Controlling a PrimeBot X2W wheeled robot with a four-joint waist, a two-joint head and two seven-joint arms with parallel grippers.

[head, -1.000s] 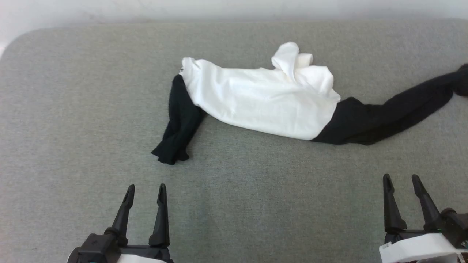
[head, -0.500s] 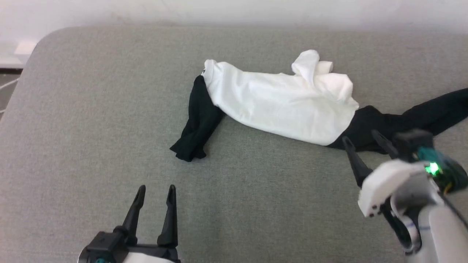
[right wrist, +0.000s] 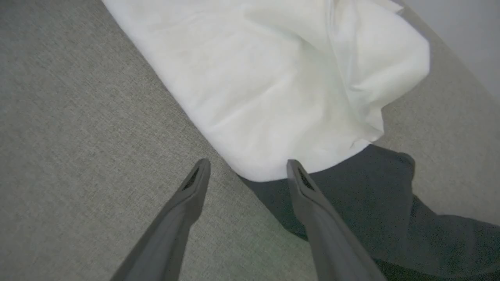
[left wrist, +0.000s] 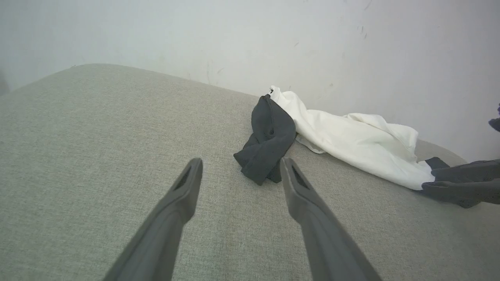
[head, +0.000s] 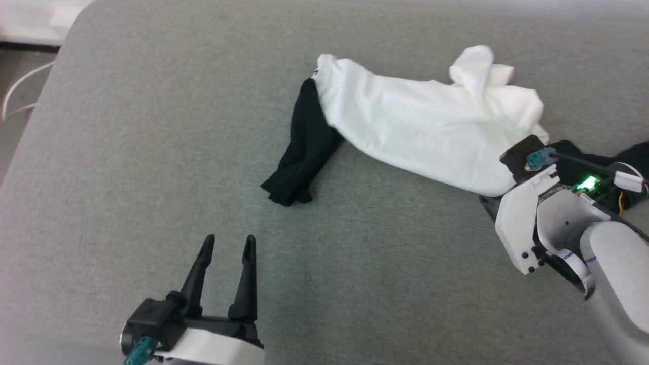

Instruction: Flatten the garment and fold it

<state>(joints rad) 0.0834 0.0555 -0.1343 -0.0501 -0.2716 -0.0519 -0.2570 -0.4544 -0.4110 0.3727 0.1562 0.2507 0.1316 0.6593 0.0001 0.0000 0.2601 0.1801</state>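
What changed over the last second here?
The right hand reached forward to the shirt's near edge, where white meets the black sleeve; it is open and holds nothing. The head view also shifted. The left hand stayed put, open; the shirt lies crumpled as before.

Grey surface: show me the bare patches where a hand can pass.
Bare: the wide stretch of grey surface left of the black sleeve, and the strip between the shirt and the left gripper. Crowded: the shirt's right end, by the open right gripper.
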